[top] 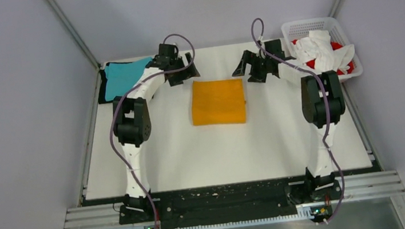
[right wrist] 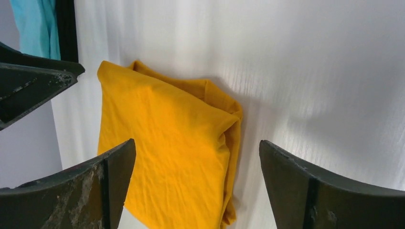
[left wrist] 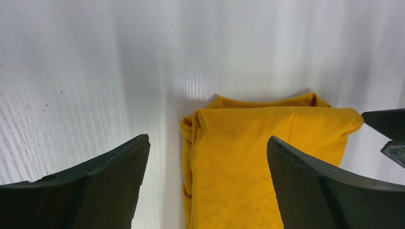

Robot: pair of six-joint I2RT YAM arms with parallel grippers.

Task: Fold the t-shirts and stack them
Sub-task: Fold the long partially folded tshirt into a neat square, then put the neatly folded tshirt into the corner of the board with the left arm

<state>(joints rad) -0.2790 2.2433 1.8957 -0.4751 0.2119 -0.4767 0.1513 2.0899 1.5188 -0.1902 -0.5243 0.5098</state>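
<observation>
A folded orange-yellow t-shirt point(top: 218, 102) lies as a neat square in the middle of the white table; it also shows in the left wrist view point(left wrist: 258, 162) and the right wrist view point(right wrist: 167, 148). A folded teal t-shirt point(top: 124, 76) lies on a black one point(top: 103, 86) at the far left corner. White point(top: 319, 46) and red point(top: 337, 47) t-shirts are bunched in the basket. My left gripper point(top: 183, 74) is open and empty just beyond the orange shirt's far left corner. My right gripper point(top: 248, 67) is open and empty beyond its far right corner.
A white plastic lattice basket point(top: 294, 27) stands at the far right corner of the table. Grey walls close in the table on three sides. The arm bases sit on a black rail point(top: 221, 199) at the near edge.
</observation>
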